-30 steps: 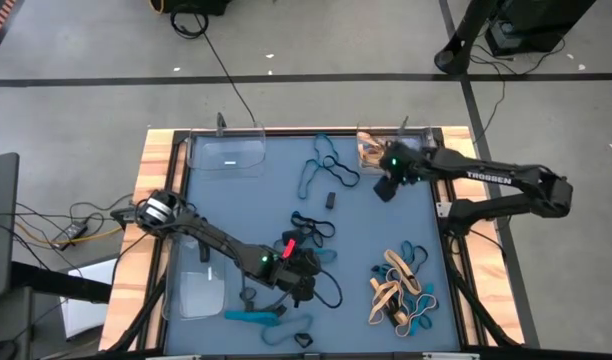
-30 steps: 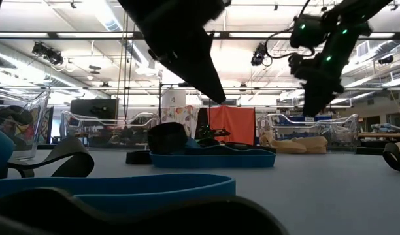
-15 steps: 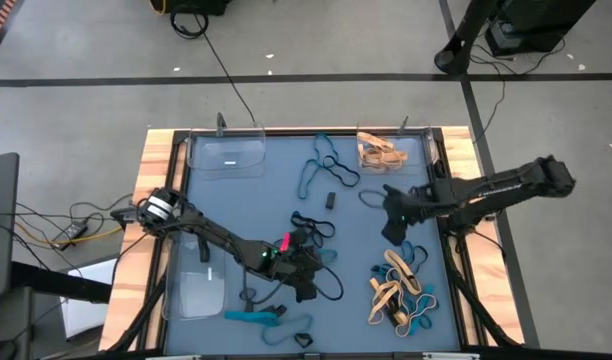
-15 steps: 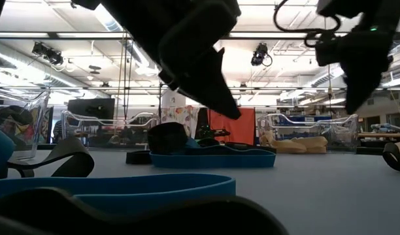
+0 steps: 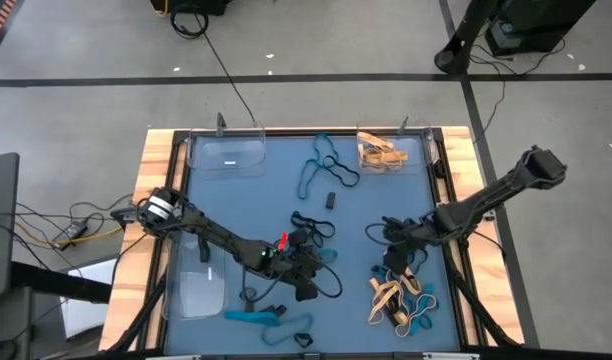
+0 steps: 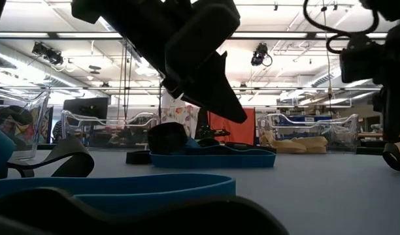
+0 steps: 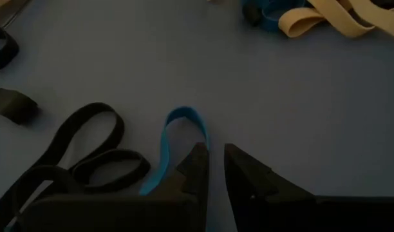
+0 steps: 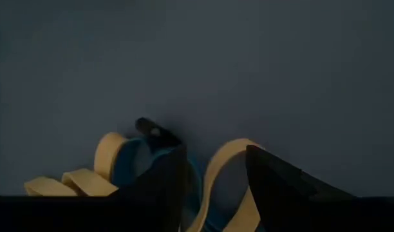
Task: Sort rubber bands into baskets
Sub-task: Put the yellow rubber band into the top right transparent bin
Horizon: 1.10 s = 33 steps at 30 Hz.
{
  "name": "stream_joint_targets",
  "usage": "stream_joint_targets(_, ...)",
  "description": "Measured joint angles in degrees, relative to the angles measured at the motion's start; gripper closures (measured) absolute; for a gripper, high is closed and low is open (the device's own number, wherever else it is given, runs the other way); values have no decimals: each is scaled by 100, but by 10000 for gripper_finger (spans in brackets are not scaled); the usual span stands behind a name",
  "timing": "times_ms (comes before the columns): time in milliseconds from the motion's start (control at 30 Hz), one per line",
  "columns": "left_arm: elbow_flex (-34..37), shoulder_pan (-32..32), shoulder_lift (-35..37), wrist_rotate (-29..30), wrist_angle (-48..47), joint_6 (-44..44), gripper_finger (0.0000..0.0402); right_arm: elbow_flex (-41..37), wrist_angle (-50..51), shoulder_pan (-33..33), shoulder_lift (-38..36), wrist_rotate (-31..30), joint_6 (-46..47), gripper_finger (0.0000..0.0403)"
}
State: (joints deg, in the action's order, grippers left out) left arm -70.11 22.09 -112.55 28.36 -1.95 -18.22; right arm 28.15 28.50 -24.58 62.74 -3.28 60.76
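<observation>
Comparing with a second ago: the right gripper point(image 5: 396, 250) has left the far right clear plastic basket point(image 5: 426, 152), the one holding tan rubber bands point(image 5: 382, 153), and come across the blue-grey surface point(image 5: 236, 210) to the near right. It now sits low at the edge of the mixed heap of tan, teal-blue and black rubber bands point(image 5: 401, 295). Right fingers point(image 8: 274, 177) stand apart with a gap between them, a tan loop and a teal-blue loop point(image 8: 129, 161) just ahead; nothing gripped that I can make out. They look narrower than a second ago.

Left gripper point(image 5: 301, 262) has barely shifted, staying low over the surface near the middle front among black loops point(image 5: 311, 225). Left fingers point(image 7: 197, 171) are nearly together, a thin slit between the tips, with a teal-blue band point(image 7: 178, 138) lying at them; whether it is pinched or only touched, cannot tell.

Bands otherwise unmoved: a teal-blue and black group point(image 5: 324, 165) at the far middle, teal-blue strips point(image 5: 256, 317) at the front edge. Far left basket point(image 5: 226, 155) and near left basket point(image 5: 201, 292) show no bands in them.

Hard to read: the low view is mostly blocked by the left arm's dark bulk point(image 6: 187, 52) and blurred bands close to the lens; the right arm point(image 6: 389, 65) is cut off at that frame's edge. The right wrist view is dim, the heap cropped.
</observation>
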Motion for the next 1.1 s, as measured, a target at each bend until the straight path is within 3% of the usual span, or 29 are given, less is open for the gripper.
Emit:
stream_joint_targets(333,0,-2,0,0,164,129,349,-362,-228,-264,0,-77,281,253)
stream_joint_targets(600,0,-50,0,1,200,157,349,-357,-398,-356,0,80,29,390)
stream_joint_targets(833,0,-45,0,0,175,155,349,-261,-897,-317,0,-124,-375,396)
stream_joint_targets(1100,0,-33,0,0,87,81,349,698,-705,29,-17,-650,-1766,400)
